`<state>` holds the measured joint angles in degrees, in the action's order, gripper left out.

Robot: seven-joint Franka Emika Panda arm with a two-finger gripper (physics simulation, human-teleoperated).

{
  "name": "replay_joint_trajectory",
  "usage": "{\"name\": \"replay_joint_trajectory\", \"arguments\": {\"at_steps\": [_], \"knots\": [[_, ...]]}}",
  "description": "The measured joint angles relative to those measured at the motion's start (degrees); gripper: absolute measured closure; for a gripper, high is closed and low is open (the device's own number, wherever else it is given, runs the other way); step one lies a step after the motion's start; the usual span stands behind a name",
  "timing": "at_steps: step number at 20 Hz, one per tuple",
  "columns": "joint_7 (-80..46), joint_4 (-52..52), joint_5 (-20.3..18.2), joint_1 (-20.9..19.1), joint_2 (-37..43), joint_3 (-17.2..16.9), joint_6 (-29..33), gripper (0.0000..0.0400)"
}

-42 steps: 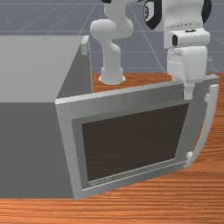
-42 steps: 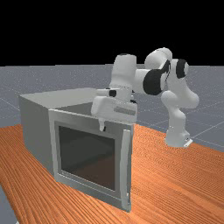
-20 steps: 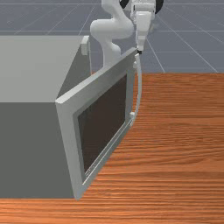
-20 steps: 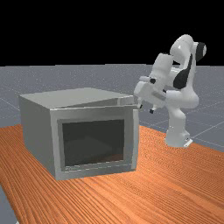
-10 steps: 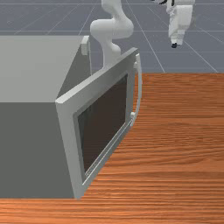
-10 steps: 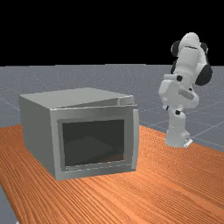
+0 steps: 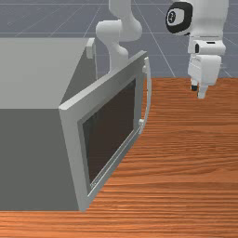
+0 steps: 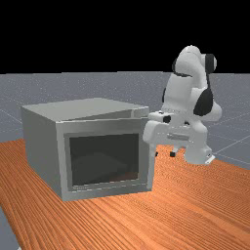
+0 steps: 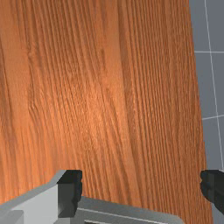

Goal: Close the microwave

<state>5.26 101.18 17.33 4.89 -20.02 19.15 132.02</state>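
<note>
In the front view, my gripper (image 7: 198,91) hangs above the table to the right of the grey microwave's door (image 7: 103,137), apart from its curved handle (image 7: 148,93). The door stands partly open, angled away from the microwave body (image 7: 32,153). Seen in the far view, the gripper (image 8: 164,154) is just right of the door edge, while a narrow gap runs between door (image 8: 105,125) and body. Two dark fingertips stand wide apart with nothing held between them around the gripper (image 9: 142,190) in the wrist view; part of the door (image 9: 131,211) appears beyond them.
The wooden table (image 7: 186,158) extends to the right of the door in the front view. Behind the microwave's open side stands the arm's base. A table edge passes near one finger in the wrist view.
The door has swung inward, mostly between the two oldest moments, and has since held still. My hand drew back from the handle, rose, then came down on the front view's right.
</note>
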Motion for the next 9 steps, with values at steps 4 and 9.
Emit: {"name": "replay_joint_trajectory", "arguments": {"at_steps": [4,9], "knots": [[2.6,11.3,4.3,-2.2,0.8,-0.4,17.5,0.0000],[65.9,14.1,-20.8,-23.1,5.4,5.3,11.7,0.0000]]}}
